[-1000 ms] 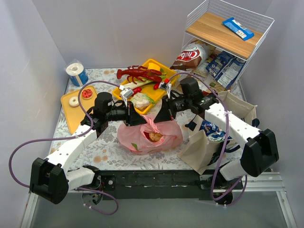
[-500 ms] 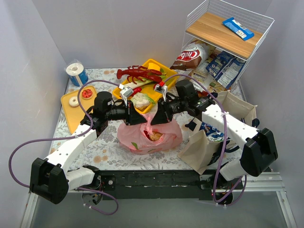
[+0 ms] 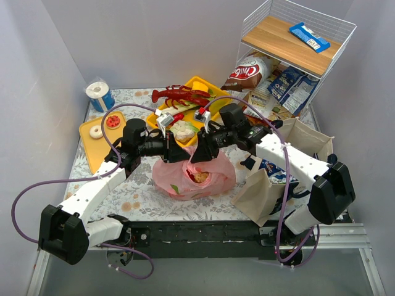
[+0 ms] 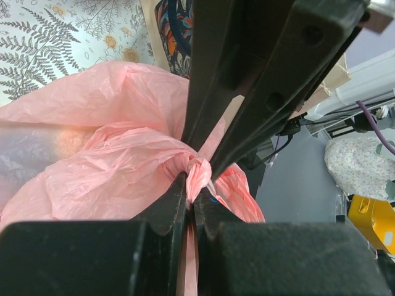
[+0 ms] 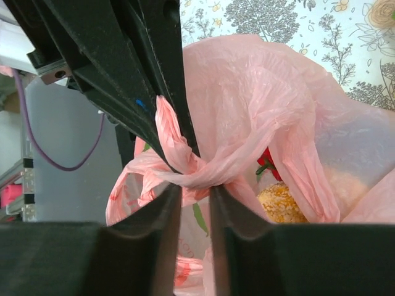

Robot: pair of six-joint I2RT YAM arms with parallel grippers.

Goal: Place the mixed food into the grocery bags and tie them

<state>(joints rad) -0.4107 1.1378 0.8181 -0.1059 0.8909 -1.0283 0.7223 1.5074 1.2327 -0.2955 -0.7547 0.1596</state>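
Observation:
The translucent pink bag [image 3: 213, 179] sits at the table's middle near edge with toy corn [image 3: 200, 177] and other toy food inside. My left gripper [image 3: 184, 154] and right gripper [image 3: 199, 153] meet tip to tip just above its mouth. In the left wrist view the left gripper [image 4: 192, 196] is shut on a twisted pink handle [image 4: 196, 171]. In the right wrist view the right gripper [image 5: 196, 194] is closing on the other twisted handle strand [image 5: 216, 176] at its tips; corn [image 5: 281, 206] shows through the bag. The beige canvas tote [image 3: 262, 194] stands to the right with a blue snack packet [image 3: 276, 169] inside.
A yellow tray [image 3: 213, 88] with a red toy lobster [image 3: 181, 95] lies behind the grippers. An orange board [image 3: 92, 148] is at the left, a wrapped paper roll [image 3: 99, 94] at the back left. A wire shelf [image 3: 290, 46] with snack bags [image 3: 247, 73] stands back right.
My right gripper has moved left toward the left gripper, bringing the two handles together over the bag's mouth. The left gripper has stayed in place.

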